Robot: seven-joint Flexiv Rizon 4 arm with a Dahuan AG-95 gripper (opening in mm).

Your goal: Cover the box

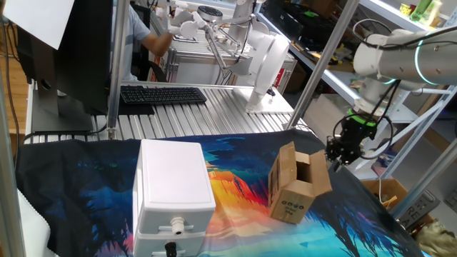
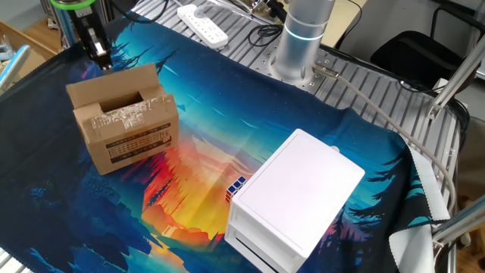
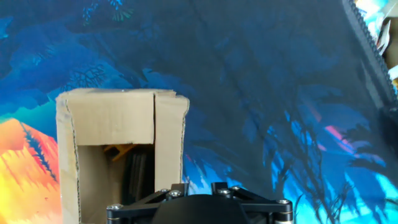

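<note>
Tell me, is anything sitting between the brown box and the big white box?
Yes, a small puzzle cube sits on the colourful cloth between the brown box and the white box; one fixed view shows it.

I hang at the right of one fixed view, my gripper (image 1: 337, 154) just right of the box (image 1: 296, 187), which stands on the cloth (image 1: 86, 185). The white case (image 1: 173, 187) sits left of the box, well apart. A keyboard (image 1: 163, 94) lies behind, at upper left.

White arm (image 1: 400, 53) — green-lit ring, black claw (image 1: 338, 153).
</note>
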